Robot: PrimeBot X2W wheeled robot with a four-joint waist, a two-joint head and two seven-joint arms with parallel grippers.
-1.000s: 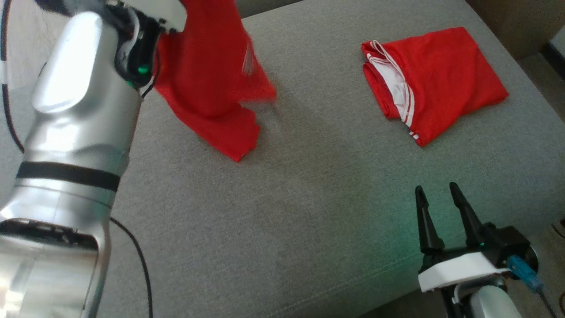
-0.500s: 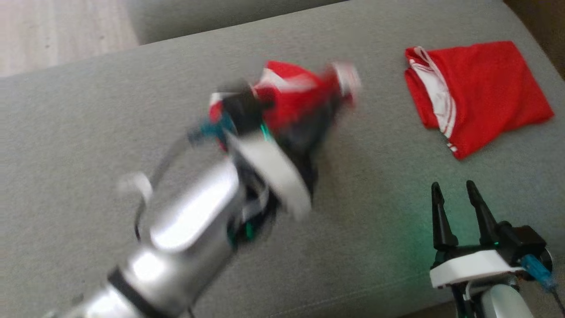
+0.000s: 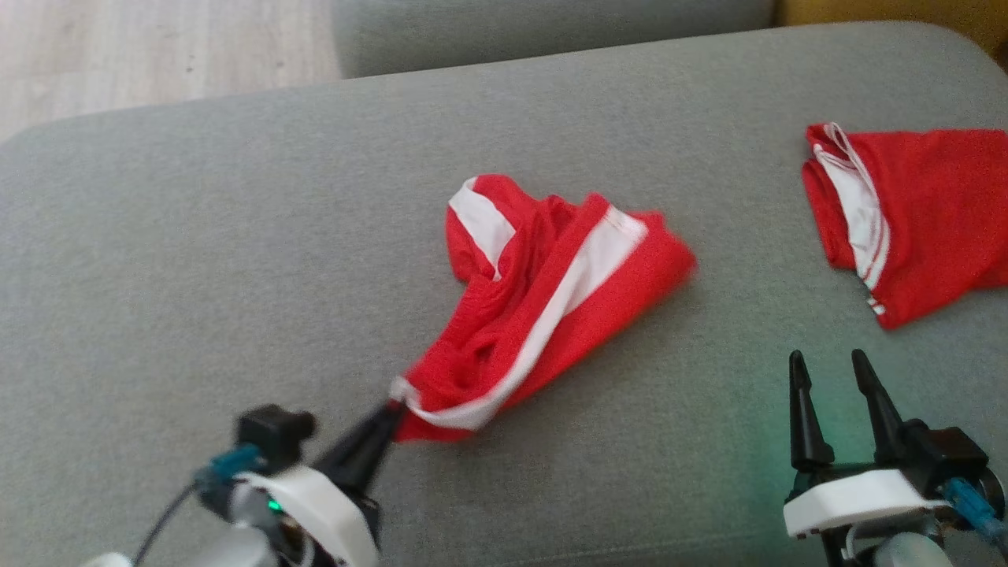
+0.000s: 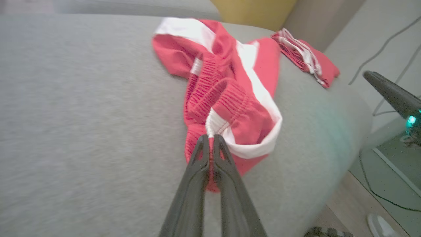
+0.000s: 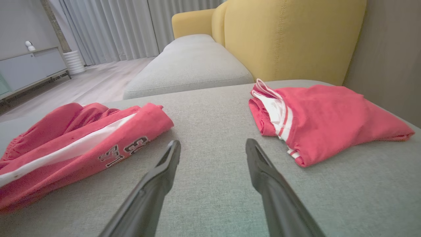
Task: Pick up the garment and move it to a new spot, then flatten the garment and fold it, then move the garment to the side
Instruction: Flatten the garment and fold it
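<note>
garment [image 3: 504,331] crumpled on grey cushion [image 3: 197,276], wood floor [image 3: 157,55]

Illegible block print on garment [image 5: 75,144]

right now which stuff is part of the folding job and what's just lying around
In the job: crumpled red shorts, left tool shut on them, open right tool, grey sofa seat.
Lying about: folded red garment, yellow armchair.

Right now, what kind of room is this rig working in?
Probably a home living room, or a mock-up of one: a grey upholstered sofa seat, a yellow armchair, floor-length curtains, and a low sideboard on a wood floor.
</note>
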